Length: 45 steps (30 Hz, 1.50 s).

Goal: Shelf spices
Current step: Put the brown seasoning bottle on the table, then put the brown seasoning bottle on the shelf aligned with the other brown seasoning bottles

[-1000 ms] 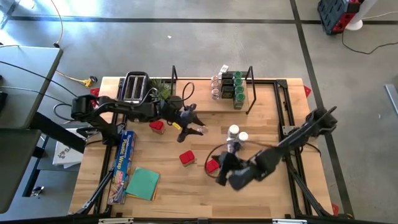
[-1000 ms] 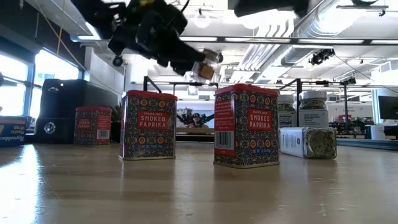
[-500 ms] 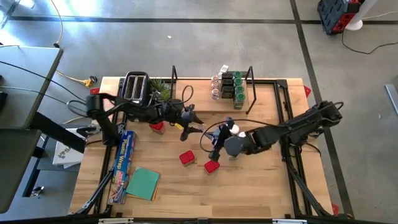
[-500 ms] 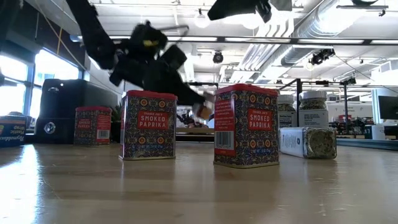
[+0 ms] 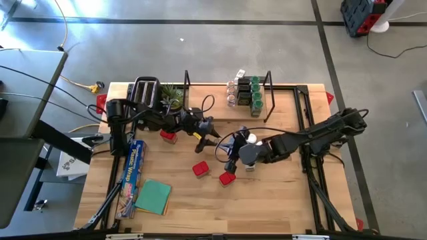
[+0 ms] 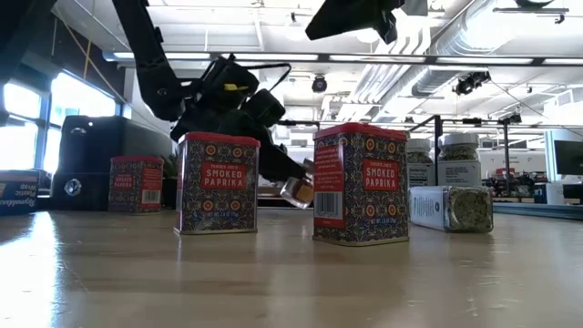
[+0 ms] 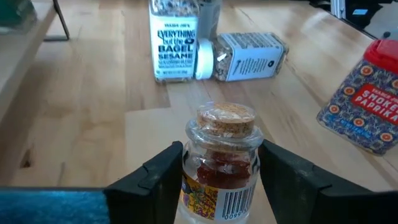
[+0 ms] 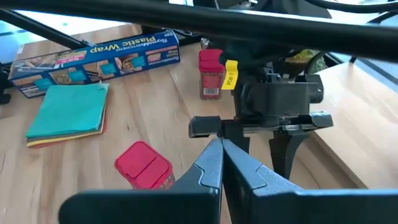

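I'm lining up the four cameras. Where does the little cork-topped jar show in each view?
High view: the cork-topped jar is near the table's middle, at the left arm's tip.
Low view: the jar is between the two big tins, tilted, off the table.
Left wrist view: the jar is in the centre foreground.
Right wrist view: I cannot make it out.
Shared landmark: the nearest red paprika tin.

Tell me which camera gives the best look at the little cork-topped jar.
The left wrist view: the cork-topped jar fills the frame between the left gripper's fingers, cork and barcode plain. The low view shows it small beside a paprika tin; the high view barely shows it.
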Tool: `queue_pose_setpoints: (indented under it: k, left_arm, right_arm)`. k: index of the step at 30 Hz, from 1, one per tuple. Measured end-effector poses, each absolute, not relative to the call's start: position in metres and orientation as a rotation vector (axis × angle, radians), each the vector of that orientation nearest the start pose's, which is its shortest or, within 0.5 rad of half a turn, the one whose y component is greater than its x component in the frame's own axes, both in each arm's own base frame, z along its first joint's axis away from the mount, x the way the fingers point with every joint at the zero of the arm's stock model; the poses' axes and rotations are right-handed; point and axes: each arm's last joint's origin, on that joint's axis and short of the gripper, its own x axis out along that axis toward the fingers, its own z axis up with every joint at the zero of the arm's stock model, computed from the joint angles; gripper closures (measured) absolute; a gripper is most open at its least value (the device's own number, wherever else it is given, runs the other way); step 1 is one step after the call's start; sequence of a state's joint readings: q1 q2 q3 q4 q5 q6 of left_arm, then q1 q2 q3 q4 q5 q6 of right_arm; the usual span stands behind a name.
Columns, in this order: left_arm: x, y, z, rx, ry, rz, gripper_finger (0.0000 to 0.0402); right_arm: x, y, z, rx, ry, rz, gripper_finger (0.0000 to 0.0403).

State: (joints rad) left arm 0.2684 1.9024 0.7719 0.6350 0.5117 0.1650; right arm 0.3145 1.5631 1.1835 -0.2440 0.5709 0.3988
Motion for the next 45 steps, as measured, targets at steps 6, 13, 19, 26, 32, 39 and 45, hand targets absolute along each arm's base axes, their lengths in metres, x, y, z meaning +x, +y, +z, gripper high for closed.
queue_pose_setpoints:
  k: [6,13,19,26,32,39,45]
  left_arm:
    - [0.337,0.08,0.113,-0.046,0.436,-0.267,0.0159]
    - [0.336,0.08,0.122,-0.047,0.427,-0.265,0.0136]
    - [0.32,0.076,0.17,-0.015,0.42,-0.241,0.0135]
    - [0.272,0.06,0.228,0.02,0.54,-0.092,0.0135]
    - [0.24,0.039,0.252,0.043,0.592,0.021,0.0135]
    - [0.225,0.026,0.25,0.073,0.563,0.089,0.0135]
    - [0.222,0.025,0.238,0.053,0.582,0.106,0.0135]
  right_arm:
    - [0.329,0.089,0.276,0.17,0.522,-0.383,0.0403]
    - [0.328,0.075,0.268,0.25,0.606,-0.413,0.0372]
    - [0.34,0.063,0.248,0.207,0.69,-0.411,0.0285]
    - [0.365,0.049,0.203,0.171,0.791,-0.41,0.0181]
    - [0.376,0.034,0.182,0.173,0.803,-0.457,0.0154]
    - [0.383,0.015,0.156,0.172,0.861,-0.516,0.0153]
    - [0.386,0.006,0.146,0.195,0.884,-0.52,0.0157]
